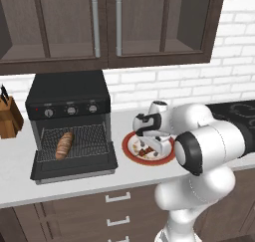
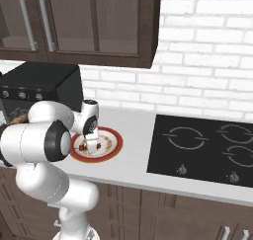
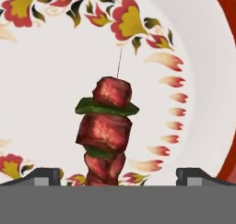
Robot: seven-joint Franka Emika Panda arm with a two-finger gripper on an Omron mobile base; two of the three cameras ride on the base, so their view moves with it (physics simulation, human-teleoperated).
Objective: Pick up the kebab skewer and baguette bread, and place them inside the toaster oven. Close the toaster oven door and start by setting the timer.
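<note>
The kebab skewer (image 3: 107, 131), a thin stick with dark red chunks and green slices, lies on a white floral plate with a red rim (image 3: 55, 80). My gripper (image 3: 119, 177) hangs straight over it, open, with one fingertip on each side of the skewer's near end and not touching it. From the base, the gripper (image 1: 148, 147) is low over the plate (image 1: 130, 154). The baguette bread (image 1: 63, 145) lies on the wire rack inside the black toaster oven (image 1: 68, 91). The toaster oven door (image 1: 74, 167) is dropped open and flat.
A wooden knife block (image 1: 9, 117) stands left of the oven. A black cooktop (image 2: 207, 145) lies to the right of the plate (image 2: 112, 144). Dark wall cabinets (image 1: 109, 22) hang overhead, and a white brick wall runs behind the counter.
</note>
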